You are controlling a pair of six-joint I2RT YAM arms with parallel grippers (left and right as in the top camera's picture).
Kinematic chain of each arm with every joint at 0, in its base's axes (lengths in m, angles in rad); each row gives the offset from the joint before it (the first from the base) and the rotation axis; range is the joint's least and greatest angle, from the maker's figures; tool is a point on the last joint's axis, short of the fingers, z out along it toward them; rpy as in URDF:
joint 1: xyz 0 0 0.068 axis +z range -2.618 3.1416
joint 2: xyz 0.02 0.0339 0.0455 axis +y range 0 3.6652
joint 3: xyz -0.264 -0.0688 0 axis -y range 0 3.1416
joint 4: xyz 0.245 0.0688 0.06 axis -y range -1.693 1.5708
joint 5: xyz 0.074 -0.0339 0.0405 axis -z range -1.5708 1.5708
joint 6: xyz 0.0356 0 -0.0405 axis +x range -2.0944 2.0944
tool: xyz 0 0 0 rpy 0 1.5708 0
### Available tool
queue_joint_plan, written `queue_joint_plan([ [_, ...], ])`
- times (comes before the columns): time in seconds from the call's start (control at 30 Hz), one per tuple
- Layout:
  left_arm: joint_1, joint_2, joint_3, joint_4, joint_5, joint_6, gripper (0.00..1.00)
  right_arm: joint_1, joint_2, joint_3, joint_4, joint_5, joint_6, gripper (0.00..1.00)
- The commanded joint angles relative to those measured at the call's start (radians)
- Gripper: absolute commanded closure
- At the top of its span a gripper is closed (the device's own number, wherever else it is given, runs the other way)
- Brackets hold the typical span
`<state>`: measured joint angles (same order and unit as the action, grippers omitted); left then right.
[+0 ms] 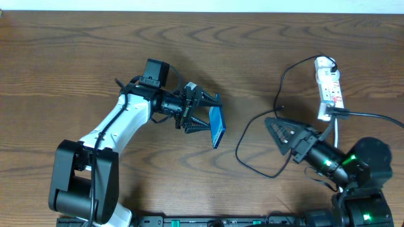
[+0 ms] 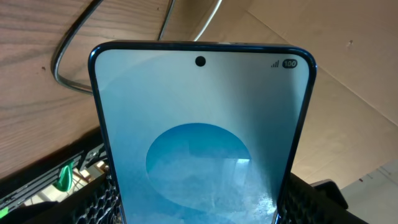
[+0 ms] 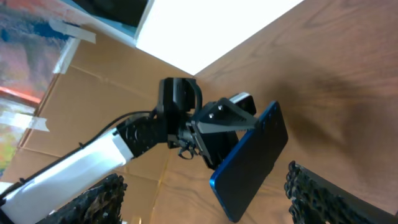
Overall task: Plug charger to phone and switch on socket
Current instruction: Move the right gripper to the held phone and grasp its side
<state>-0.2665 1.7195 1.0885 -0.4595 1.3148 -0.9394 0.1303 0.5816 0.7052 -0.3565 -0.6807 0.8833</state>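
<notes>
Filling the left wrist lens, the phone sits clamped in the left jaws, raised off the worktop, its long axis running roughly 12 to 6. At its 3 o'clock the right jaws gape empty. Between them loops the charger, nearer the right arm, its tip visible near the right jaws. The socket lies at the right jaws' 1 o'clock.

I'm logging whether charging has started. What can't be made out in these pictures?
- Blue-screened rectangular smartphone: its lower end, with any port, is cut off by the left wrist view's bottom edge.
- Thin black cable: its plug tip's shape is too small to make out in the overhead view.
- Narrow white power strip: switch positions are too small overhead; it is outside both wrist views.
</notes>
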Motion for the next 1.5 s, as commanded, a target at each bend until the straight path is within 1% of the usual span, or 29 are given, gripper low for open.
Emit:
queue_joint_plan([
  [0.0,0.004,-0.014,0.005,0.006,0.05,-0.002,0.43,0.113,0.02,0.018,-0.029,0.22,0.023,0.2],
  [0.2,0.004,-0.014,0.005,0.006,0.05,-0.006,0.43,0.442,0.165,0.063,-0.09,0.561,0.066,0.21],
  [0.33,0.004,-0.014,0.005,0.006,0.05,-0.005,0.43,0.646,0.306,0.169,-0.15,0.787,0.121,0.22],
  [0.43,0.004,-0.014,0.005,0.006,0.051,-0.005,0.43,0.756,0.407,0.27,-0.218,0.918,0.148,0.24],
  [0.57,0.004,-0.014,0.005,0.006,0.05,-0.005,0.43,0.856,0.541,0.41,-0.314,1.079,0.167,0.25],
  [0.7,0.004,-0.014,0.005,0.006,0.051,-0.005,0.43,0.896,0.674,0.491,-0.35,1.112,0.192,0.28],
  [0.8,0.004,-0.014,0.005,0.006,0.051,-0.005,0.43,0.908,0.759,0.509,-0.383,1.124,0.251,0.33],
  [0.9,0.004,-0.014,0.005,0.006,0.051,-0.005,0.43,0.911,0.806,0.511,-0.41,1.124,0.295,0.37],
  [1.03,0.004,-0.014,0.005,0.006,0.051,-0.005,0.43,0.912,0.808,0.512,-0.446,1.143,0.299,0.37],
  [1.17,0.004,-0.014,0.005,0.006,0.051,-0.005,0.43,0.912,0.805,0.512,-0.47,1.181,0.323,0.43],
  [1.27,0.004,-0.014,0.005,0.006,0.051,-0.005,0.43,0.912,0.805,0.512,-0.471,1.181,0.336,0.46],
  [1.37,0.004,-0.014,0.005,0.006,0.051,-0.005,0.43,0.912,0.806,0.512,-0.479,1.184,0.355,0.51],
  [1.47,0.004,-0.014,0.005,0.006,0.051,-0.005,0.43,0.912,0.806,0.512,-0.509,1.203,0.41,0.6],
])
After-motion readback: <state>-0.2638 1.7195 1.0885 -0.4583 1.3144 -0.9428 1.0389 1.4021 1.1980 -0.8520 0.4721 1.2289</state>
